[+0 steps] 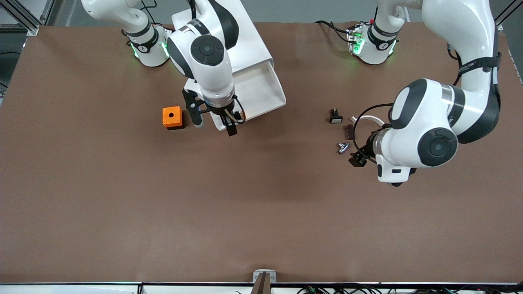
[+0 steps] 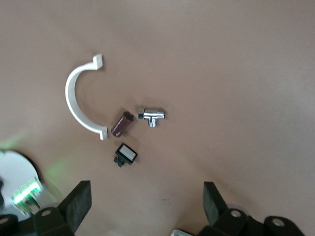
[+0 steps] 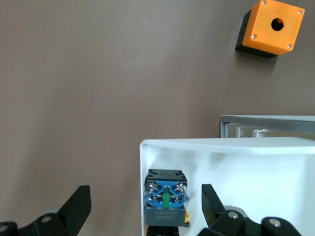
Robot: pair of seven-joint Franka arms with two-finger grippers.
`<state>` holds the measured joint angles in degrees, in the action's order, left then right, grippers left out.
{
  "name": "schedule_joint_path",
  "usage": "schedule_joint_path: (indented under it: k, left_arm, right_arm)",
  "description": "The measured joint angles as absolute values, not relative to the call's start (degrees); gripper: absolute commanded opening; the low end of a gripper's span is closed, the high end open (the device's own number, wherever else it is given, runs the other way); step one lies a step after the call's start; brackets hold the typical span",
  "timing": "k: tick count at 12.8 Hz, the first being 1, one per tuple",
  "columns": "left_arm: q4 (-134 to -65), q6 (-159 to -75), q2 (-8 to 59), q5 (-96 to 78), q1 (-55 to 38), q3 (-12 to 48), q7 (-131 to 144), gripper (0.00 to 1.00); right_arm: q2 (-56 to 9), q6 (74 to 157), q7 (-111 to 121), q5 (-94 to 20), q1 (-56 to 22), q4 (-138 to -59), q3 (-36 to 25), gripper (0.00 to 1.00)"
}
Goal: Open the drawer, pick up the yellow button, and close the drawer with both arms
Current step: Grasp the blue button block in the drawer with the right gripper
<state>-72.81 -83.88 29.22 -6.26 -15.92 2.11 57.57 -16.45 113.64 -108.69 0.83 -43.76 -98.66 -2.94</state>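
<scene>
The white cabinet point(image 1: 245, 41) stands near the right arm's base, and its top drawer point(image 1: 282, 92) is pulled out toward the front camera. In the right wrist view the button point(image 3: 166, 196) lies in a corner of the drawer point(image 3: 221, 147), blue base up, with a bit of yellow cap showing. My right gripper point(image 1: 214, 121) hangs open over that corner. In its wrist view point(image 3: 145, 196) one finger is over the table and the other over the drawer, with the button between them. My left gripper point(image 1: 359, 157) is open and empty point(image 2: 146, 194) over bare table near the small parts.
An orange cube with a hole point(image 1: 172, 117) point(image 3: 270, 28) sits beside the drawer front. Toward the left arm's end lie a black switch with a white cap point(image 1: 335, 117) point(image 2: 125, 154), a brown piece point(image 2: 122, 123), a chrome valve point(image 1: 343, 147) point(image 2: 152, 116) and a white curved clamp point(image 2: 74, 101).
</scene>
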Motion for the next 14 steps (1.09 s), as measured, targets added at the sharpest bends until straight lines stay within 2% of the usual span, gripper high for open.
schedule_joint_path:
  k: [1, 2, 7, 8, 9, 11, 14]
  left_arm:
    - [-72.8, -83.9, 28.5, -6.3, -15.7, 2.1, 55.5, 1.00]
    - [-72.8, -83.9, 27.7, -6.3, -15.7, 2.3, 54.5, 1.00]
    - [-73.2, -83.9, 26.3, -6.2, -16.7, 5.1, 54.0, 1.00]
    - [-73.3, -83.9, 26.3, -6.2, -16.7, 5.4, 54.0, 1.00]
    - [-73.4, -83.9, 26.3, -6.2, -16.7, 5.7, 54.0, 1.00]
    - [-73.4, -84.5, 26.3, -6.2, -16.7, 5.9, 54.0, 1.00]
    - [-74.0, -91.2, 26.9, -6.2, -17.3, 6.1, 54.0, 1.00]
  right_arm:
    - [-16.5, 113.9, -109.0, 1.1, -44.1, -99.1, -2.9, 0.93]
    - [-16.5, 113.9, -109.4, 1.2, -44.4, -99.3, -3.0, 0.86]
    - [-16.5, 113.9, -110.0, 1.4, -45.6, -99.9, -3.0, 0.20]
    - [-16.4, 113.9, -109.9, 1.4, -45.6, -99.9, -3.0, 0.11]
    - [-16.3, 113.9, -109.8, 1.4, -45.6, -99.8, -3.1, 0.07]
    - [-15.9, 113.6, -108.6, 1.4, -45.6, -99.4, -3.3, 0.07]
    - [-15.0, 108.4, -103.8, 1.4, -44.2, -95.5, -4.2, 0.04]
